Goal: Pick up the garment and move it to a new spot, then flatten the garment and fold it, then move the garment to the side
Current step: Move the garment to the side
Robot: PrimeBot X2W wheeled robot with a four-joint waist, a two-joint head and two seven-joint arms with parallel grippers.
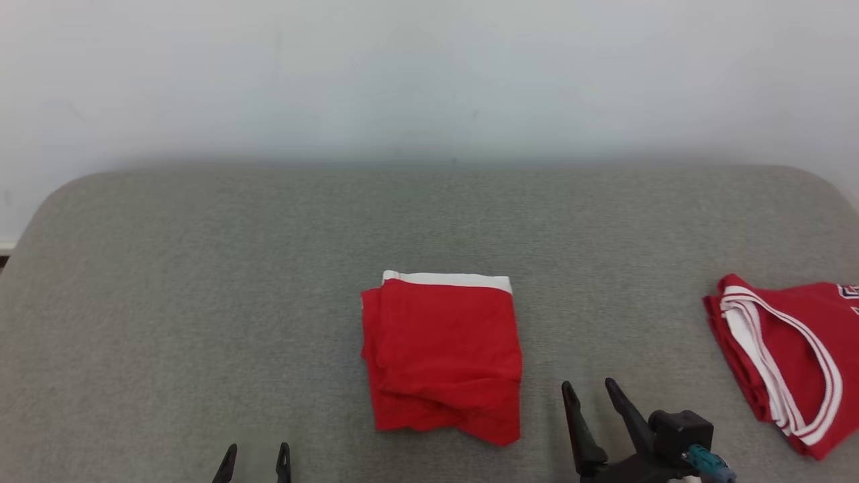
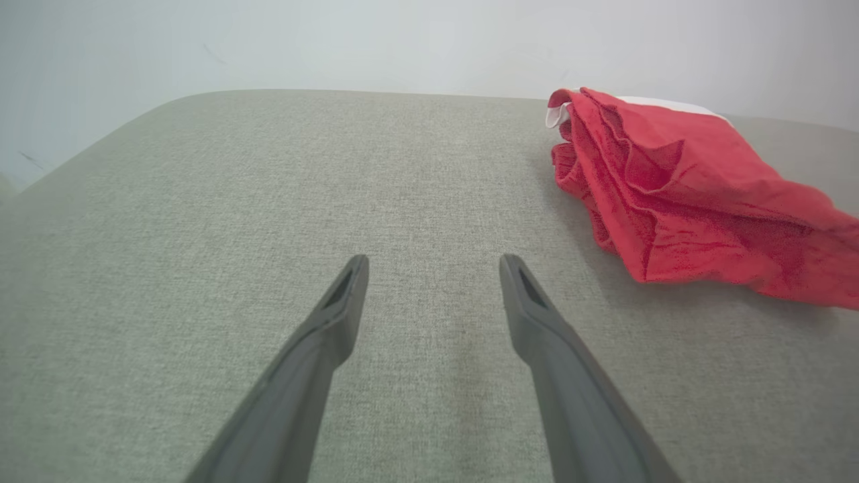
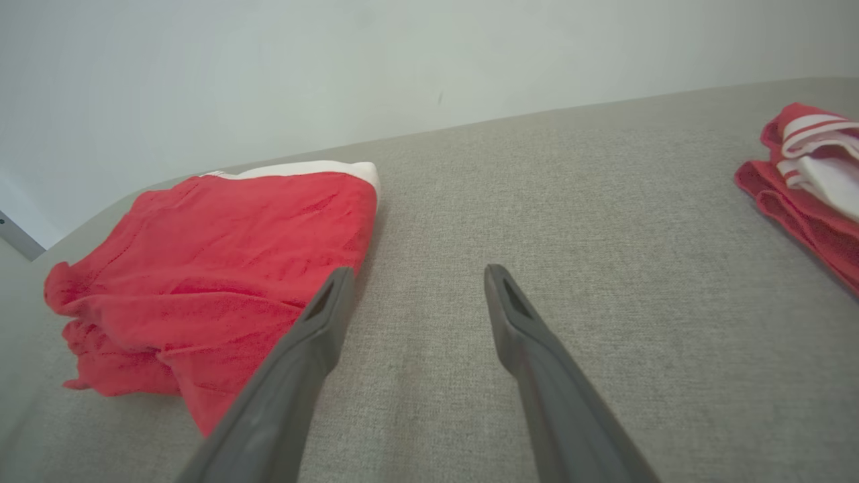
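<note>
My left gripper [image 1: 258, 448] sits at the lower left with its two fingers spread wide and nothing between them, well apart from the cloth.

The red garment [image 1: 443, 355] lies in the middle of the surface, folded into a rough square. A white band runs along its far edge, and its near edge is rumpled. I judge it light, soft and limp, with no stiffness at all. The stacked layers will likely slide apart or sag open if I lift only the top one. I would pinch through every layer at a side edge, low against the surface, or take both sides at once.

My right gripper [image 1: 588, 384] is just beside the garment's near right corner, also spread wide and holding nothing.

Further right, a second red top [image 1: 785, 355] with white striped trim lies folded near the edge, well apart from the first.

The grey surface [image 1: 201, 268] looks like woven fabric with rounded far corners. I expect it to drag on the cloth, so lifting beats sliding. A plain pale wall [image 1: 429, 67] stands behind it.
</note>
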